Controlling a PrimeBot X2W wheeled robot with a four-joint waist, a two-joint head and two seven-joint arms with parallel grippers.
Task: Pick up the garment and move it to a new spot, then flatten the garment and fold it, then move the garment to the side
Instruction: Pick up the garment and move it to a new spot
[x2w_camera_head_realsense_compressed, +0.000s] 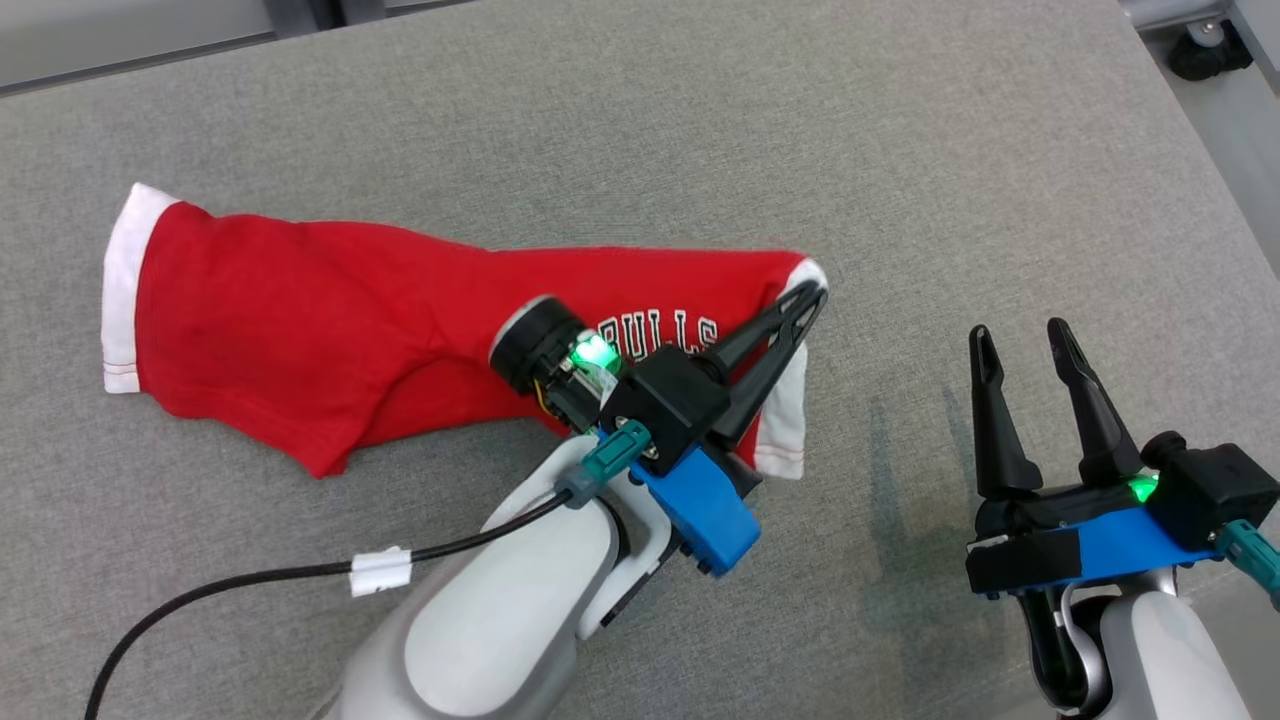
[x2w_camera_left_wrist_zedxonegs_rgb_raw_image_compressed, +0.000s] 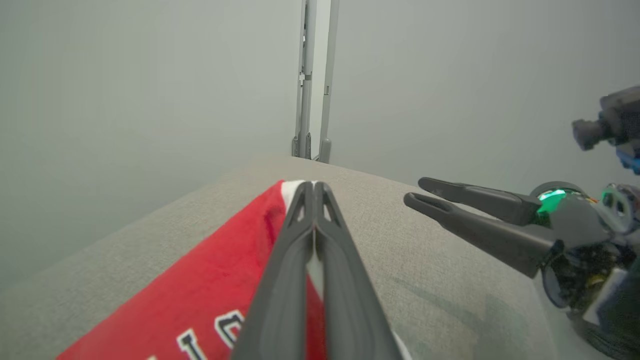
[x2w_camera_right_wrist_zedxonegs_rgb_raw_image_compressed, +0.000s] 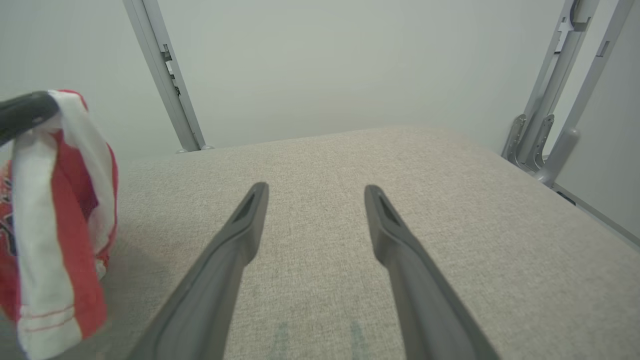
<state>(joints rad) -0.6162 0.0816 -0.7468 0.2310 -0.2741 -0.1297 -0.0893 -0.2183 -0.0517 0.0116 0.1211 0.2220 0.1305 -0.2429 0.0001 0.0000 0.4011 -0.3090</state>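
Head view: a red garment (x2w_camera_head_realsense_compressed: 300, 310) lies stretched across the left half of the grey cloth-covered counter (x2w_camera_head_realsense_compressed: 700, 120), with a white band (x2w_camera_head_realsense_compressed: 120, 290) at its far left end and printed lettering (x2w_camera_head_realsense_compressed: 665, 330) near its right end. The left pincer (x2w_camera_head_realsense_compressed: 810, 295) is closed on the garment's right-hand edge, at a white-trimmed hem (x2w_camera_head_realsense_compressed: 785, 430). The right wrist view shows that edge raised off the counter and hanging in loose folds from the dark finger. The right pincer (x2w_camera_head_realsense_compressed: 1020, 340) stands with jaws wide apart and holds nothing, above bare counter well to the right of the cloth. Assessment: light, limp knit fabric with no stiffness. It will likely sag and bunch from a single hold, and drag on the textured counter cover rather than slide. Recommended holds are the stitched hems and corners, where doubled cloth gives the fingers more to bite. A second hold by the free pincer along the same edge would help spread it during the move.
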